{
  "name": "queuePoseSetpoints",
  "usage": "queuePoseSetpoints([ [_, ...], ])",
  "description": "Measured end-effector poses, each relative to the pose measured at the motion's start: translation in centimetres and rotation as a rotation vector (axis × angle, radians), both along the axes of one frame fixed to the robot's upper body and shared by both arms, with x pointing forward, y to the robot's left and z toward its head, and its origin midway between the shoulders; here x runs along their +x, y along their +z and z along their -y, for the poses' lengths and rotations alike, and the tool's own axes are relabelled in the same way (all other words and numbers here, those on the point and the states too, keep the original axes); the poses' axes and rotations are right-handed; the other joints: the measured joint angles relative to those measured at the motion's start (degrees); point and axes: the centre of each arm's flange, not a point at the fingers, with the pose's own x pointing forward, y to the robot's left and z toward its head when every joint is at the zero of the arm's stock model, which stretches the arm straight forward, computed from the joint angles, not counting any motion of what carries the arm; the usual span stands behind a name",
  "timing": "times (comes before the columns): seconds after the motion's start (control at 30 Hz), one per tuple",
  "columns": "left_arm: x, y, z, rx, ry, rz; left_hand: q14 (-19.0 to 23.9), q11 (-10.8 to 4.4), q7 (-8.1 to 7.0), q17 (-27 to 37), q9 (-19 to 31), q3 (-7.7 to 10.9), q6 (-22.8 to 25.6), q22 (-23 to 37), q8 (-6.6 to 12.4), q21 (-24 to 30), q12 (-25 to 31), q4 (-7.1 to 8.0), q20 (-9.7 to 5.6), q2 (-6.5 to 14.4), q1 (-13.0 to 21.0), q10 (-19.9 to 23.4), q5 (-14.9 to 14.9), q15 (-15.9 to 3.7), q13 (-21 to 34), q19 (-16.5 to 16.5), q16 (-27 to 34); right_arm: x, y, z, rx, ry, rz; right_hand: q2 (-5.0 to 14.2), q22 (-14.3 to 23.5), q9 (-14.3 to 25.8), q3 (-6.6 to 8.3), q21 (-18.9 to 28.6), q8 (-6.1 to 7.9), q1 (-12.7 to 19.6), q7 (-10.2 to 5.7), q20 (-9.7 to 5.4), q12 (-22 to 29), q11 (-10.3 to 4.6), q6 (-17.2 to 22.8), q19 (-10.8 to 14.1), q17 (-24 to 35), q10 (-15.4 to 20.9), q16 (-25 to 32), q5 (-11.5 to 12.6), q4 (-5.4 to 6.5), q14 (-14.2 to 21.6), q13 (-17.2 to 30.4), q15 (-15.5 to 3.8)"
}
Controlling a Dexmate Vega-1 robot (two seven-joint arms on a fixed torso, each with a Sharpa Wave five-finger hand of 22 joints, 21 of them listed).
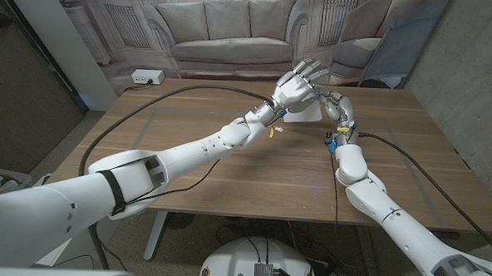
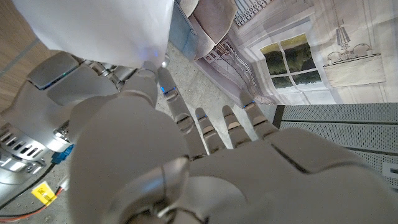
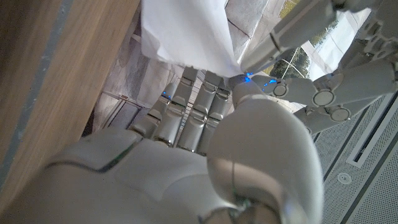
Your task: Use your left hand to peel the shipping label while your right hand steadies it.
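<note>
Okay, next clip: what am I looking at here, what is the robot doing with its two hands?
Both arms reach to the far side of the wooden table, where the hands meet at a white shipping label. The left hand is raised over it, fingers spread upward. The right hand sits beside the sheet; in the right wrist view its fingers reach up to the label's edge. The left wrist view shows the sheet at that hand's fingertips. Whether any peeling has begun is not clear.
</note>
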Motion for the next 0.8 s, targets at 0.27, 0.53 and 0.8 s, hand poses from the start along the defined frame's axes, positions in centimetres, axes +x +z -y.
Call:
queuePoseSetpoints([
  [0.27,0.9,0.1,0.0,-0.007,-0.028,0.010,1.61,-0.70,1.20,-0.17,-0.54,0.89,4.26,0.00,0.54,0.78,0.46,-0.07,-1.32,0.75,0.75,3.04,-0.50,-0.16,-0.27,1.52,0.37,0.5,0.2,0.2,0.006,0.007,0.007,0.00,-0.03,0.00,0.00,0.57,0.00,0.00,-0.01,0.01,0.00,0.00,0.00,0.00,0.00,0.00,-0.66,0.00,0.00,0.00,-0.12,0.00],
  [0.53,1.4,0.3,0.1,-0.003,-0.045,0.014,1.61,-0.62,1.65,-0.44,-0.45,1.12,5.04,-0.01,0.74,0.88,0.46,-0.32,-2.68,1.13,1.14,4.18,-0.70,-0.16,-0.27,1.61,0.37,0.9,0.4,0.6,0.013,0.009,0.012,-0.01,-0.14,0.00,0.03,0.80,0.00,-0.01,-0.02,0.00,0.00,-0.16,0.00,-0.61,-0.16,-0.16,-1.07,0.45,0.33,0.00,-0.16,0.00],
  [0.8,1.1,-0.1,0.2,-0.012,-0.062,0.014,1.92,-0.74,1.96,-0.80,-0.43,1.35,5.35,0.00,1.43,1.32,0.85,-0.56,-4.12,1.01,2.28,5.29,-0.71,0.15,-0.27,1.99,0.11,1.2,0.5,1.0,0.022,0.004,0.012,-0.01,-0.14,0.00,-0.04,1.22,0.13,-0.01,-0.24,0.00,-0.27,-0.43,-0.22,-0.60,-0.15,-0.46,-1.53,0.45,0.89,0.00,-0.16,0.00],
])
